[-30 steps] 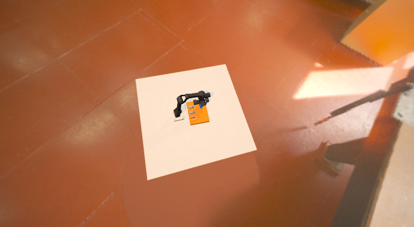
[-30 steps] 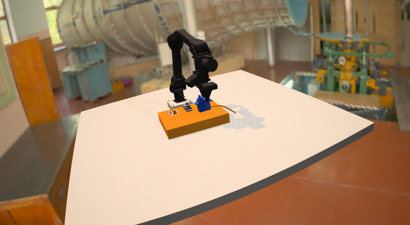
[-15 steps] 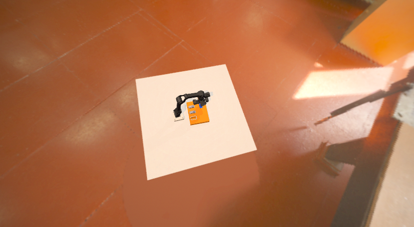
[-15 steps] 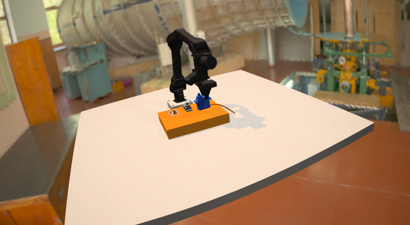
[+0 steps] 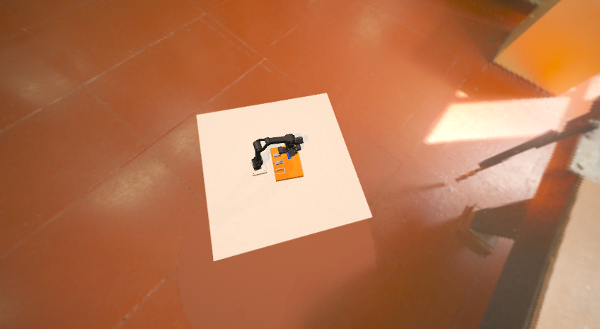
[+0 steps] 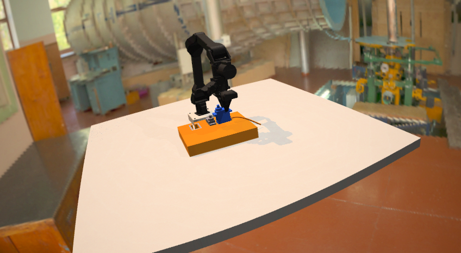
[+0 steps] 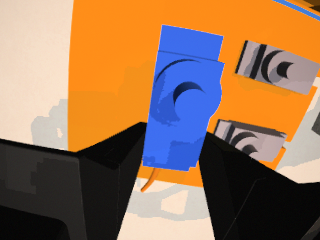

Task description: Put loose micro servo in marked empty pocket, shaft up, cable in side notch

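The blue micro servo (image 5: 289, 156) (image 6: 223, 116) (image 7: 187, 107) is upright, its output shaft pointing up. My gripper (image 5: 290, 153) (image 6: 227, 109) (image 7: 172, 134) is shut on its cable-side end and holds it a little above the orange deck (image 5: 295, 170) (image 6: 219, 145) (image 7: 110, 30). The orange cable (image 6: 247, 118) (image 7: 150, 182) trails away past the deck's edge. The marked pocket (image 5: 280, 173) (image 6: 196, 129) is empty, with a pale outline, at the deck's other end. The wrist view shows only a light blue line and dark opening at its top right corner.
Two grey servos (image 5: 279, 162) (image 7: 277, 67) sit in the deck between the blue servo and the pocket; both also show in the wrist view (image 7: 250, 142). The arm's pale base plate (image 5: 260, 172) (image 6: 193, 117) stands beside the deck on the white table (image 5: 269, 216) (image 6: 226, 192).
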{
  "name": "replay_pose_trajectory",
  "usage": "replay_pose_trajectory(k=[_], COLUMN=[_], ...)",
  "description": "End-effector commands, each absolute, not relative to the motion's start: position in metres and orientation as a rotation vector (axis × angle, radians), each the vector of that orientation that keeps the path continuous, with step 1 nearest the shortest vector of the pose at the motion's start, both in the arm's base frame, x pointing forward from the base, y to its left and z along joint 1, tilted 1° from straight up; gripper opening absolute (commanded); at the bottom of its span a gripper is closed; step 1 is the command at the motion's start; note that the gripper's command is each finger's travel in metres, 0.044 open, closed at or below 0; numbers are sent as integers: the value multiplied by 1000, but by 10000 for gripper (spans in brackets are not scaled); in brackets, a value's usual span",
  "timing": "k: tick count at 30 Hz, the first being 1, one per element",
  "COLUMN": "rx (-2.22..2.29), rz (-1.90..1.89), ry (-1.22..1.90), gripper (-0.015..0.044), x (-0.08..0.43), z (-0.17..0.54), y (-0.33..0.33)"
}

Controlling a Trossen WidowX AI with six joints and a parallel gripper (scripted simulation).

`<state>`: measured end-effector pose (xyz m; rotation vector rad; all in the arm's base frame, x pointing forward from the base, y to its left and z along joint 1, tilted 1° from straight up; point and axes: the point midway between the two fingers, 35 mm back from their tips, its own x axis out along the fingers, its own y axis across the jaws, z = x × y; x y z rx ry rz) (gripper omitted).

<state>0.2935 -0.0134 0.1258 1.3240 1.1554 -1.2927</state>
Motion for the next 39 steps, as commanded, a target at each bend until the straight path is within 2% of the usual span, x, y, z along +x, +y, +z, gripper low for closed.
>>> replay_pose_trajectory(k=[1,22,29,39], rx=[1332,1324,1283,1031], rz=[-1283,-1289,-1249,-1001], ry=[1141,1135,1163,1309], gripper=[0,0,0,0], x=[291,270,270,270], z=[129,127,127,127], y=[-31,-134,-137,-137])
